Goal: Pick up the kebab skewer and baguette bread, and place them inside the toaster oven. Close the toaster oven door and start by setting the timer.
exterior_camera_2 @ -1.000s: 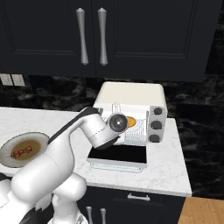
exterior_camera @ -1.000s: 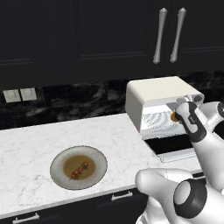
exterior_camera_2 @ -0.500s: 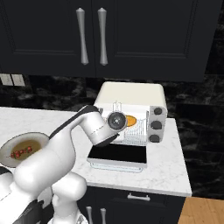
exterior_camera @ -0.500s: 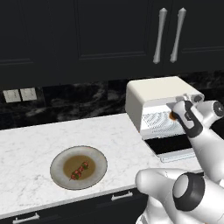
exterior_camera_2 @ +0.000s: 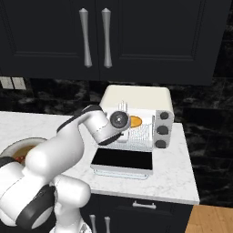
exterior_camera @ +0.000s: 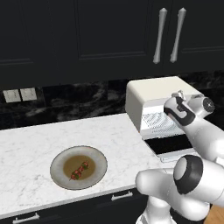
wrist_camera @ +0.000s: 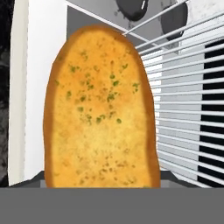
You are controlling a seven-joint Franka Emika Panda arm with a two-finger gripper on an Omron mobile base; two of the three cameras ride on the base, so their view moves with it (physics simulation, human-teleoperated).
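Note:
My gripper (exterior_camera_2: 128,119) is at the mouth of the cream-white toaster oven (exterior_camera_2: 136,95), shut on the golden-orange baguette bread (exterior_camera_2: 135,121). In the hand view the baguette bread (wrist_camera: 99,109) stands close before the camera, in front of the wire rack (wrist_camera: 188,109), and rises from between the fingertips. The toaster oven door (exterior_camera_2: 122,160) lies folded down flat in front, its dark glass facing up. Back on the counter to the left, the kebab skewer (exterior_camera: 78,170) with red and green chunks lies on a round plate (exterior_camera: 58,158). From the left side the hand (exterior_camera: 178,108) covers the oven's opening.
Three dark knobs (exterior_camera_2: 160,130) run down the oven's right side. Black upper cabinets with silver handles (exterior_camera: 159,35) hang above. The white marble counter (exterior_camera: 35,140) stretches left, with wall outlets (exterior_camera: 19,94) behind it. The counter's right end (exterior_camera_2: 189,182) drops off past the oven.
The hand with the bread has risen slightly at the oven's opening. The plate, skewer and door have stayed put.

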